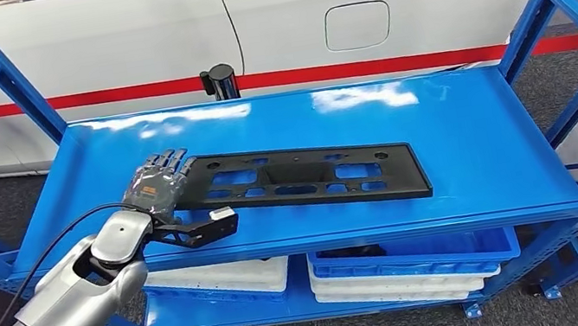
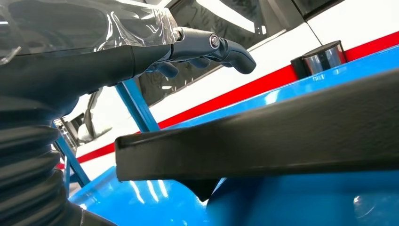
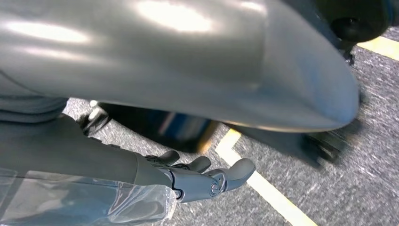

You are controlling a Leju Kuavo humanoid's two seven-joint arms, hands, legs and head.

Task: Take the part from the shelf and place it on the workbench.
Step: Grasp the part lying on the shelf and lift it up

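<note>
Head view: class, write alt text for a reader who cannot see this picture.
The robot's left hand rests over the left end of a long black part lying flat on the top deck of a blue shelf. White and blue bins sit on the lower level, and a white car stands behind.

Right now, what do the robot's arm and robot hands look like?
The left arm is shiny silver with smooth rounded shells and a round joint cap near the wrist. A thin black cable loops along it. The left robot hand has dark grey fingers under a crinkly clear plastic cover, with a ribbed dark cuff behind it. The right robot hand looks alike: dark fingers and clear plastic wrap.
</note>
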